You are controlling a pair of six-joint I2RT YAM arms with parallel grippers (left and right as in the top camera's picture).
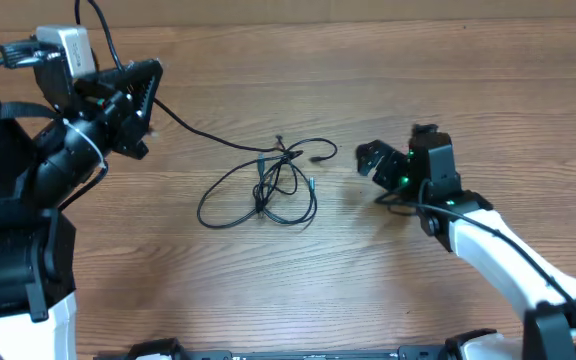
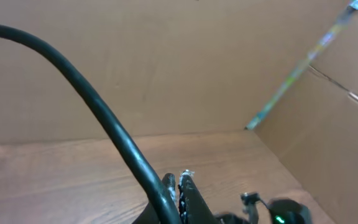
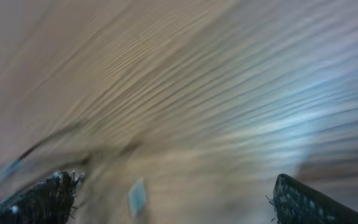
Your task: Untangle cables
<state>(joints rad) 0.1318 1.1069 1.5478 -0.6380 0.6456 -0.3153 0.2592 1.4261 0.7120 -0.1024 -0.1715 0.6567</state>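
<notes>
Black left gripper [image 1: 146, 95], clenched, hangs at ten o'clock; right gripper [image 1: 366, 160] gapes at three. Thin black tangled cables [image 1: 273, 185] look limp and light, probably best pinched near a free plug end.

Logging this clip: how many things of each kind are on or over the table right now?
Black cables: 2, tangled together, as far as the knot lets me tell
Grippers: 2, the left gripper and the right gripper
Total: 4
</notes>
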